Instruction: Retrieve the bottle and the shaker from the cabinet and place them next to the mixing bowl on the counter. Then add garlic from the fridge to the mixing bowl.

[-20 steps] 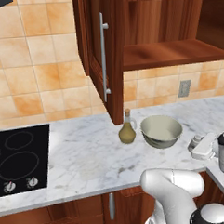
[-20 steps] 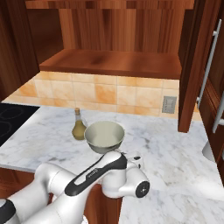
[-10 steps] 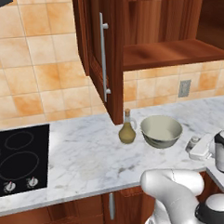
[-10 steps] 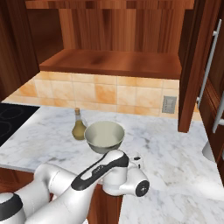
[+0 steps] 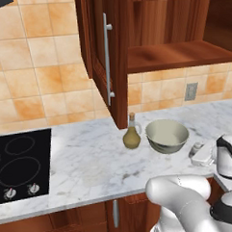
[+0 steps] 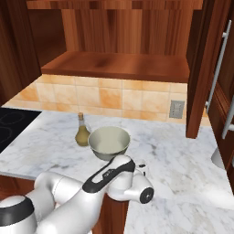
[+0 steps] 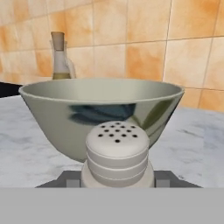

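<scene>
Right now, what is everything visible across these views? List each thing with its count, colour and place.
Olive-yellow glass bottle: one, upright on the counter, just left of the bowl.
Grey-beige mixing bowl: one, on the counter below the open cabinet.
Pale grey-white shaker with perforated cap: one, between the tool's fingers, close in front of the bowl.
White marble counter: one, grey-veined, over reddish-brown base cabinets.
Reddish-brown wooden wall cabinet: one, door open, silver bar handle.
Black cooktop: one, set in the counter's left end.
Grey wall outlet: one, on the orange tile backsplash.
Tool: one, dark-fingered, shut on the shaker, low by the bowl.
</scene>
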### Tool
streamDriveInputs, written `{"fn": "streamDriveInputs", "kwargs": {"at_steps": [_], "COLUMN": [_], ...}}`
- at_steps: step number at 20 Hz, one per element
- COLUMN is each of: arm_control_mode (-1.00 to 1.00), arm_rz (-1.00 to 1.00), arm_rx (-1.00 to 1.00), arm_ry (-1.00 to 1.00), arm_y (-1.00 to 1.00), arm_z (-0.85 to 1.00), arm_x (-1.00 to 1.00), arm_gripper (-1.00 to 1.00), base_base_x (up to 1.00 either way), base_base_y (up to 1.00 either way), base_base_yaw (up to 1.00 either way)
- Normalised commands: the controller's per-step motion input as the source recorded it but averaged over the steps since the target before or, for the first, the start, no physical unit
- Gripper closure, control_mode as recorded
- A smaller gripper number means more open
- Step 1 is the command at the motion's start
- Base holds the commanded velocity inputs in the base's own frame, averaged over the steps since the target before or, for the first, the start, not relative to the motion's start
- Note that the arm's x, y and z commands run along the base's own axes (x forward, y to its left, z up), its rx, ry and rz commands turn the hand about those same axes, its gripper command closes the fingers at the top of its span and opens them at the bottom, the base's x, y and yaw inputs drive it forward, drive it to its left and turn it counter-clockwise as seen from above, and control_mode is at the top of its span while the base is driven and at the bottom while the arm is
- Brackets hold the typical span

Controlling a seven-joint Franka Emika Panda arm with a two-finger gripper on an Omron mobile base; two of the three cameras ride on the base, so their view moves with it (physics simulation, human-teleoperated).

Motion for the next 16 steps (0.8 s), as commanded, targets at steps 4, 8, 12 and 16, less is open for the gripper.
{"fn": "streamDriveInputs", "kwargs": {"at_steps": [4, 8, 12, 16], "arm_control_mode": [-1.0, -1.0, -1.0, -1.0], "arm_rz": [0.0, 0.0, 0.0, 0.0], "arm_rx": [0.0, 0.0, 0.0, 0.0], "arm_ry": [0.0, 0.0, 0.0, 0.0], "arm_y": [0.0, 0.0, 0.0, 0.0], "arm_z": [-0.21, -0.2, -0.2, -0.2], "arm_x": [0.16, 0.14, 0.15, 0.16], "arm_gripper": [1.0, 1.0, 1.0, 1.0], "base_base_x": [0.0, 0.0, 0.0, 0.0], "base_base_y": [0.0, 0.0, 0.0, 0.0], "base_base_yaw": [0.0, 0.0, 0.0, 0.0]}}
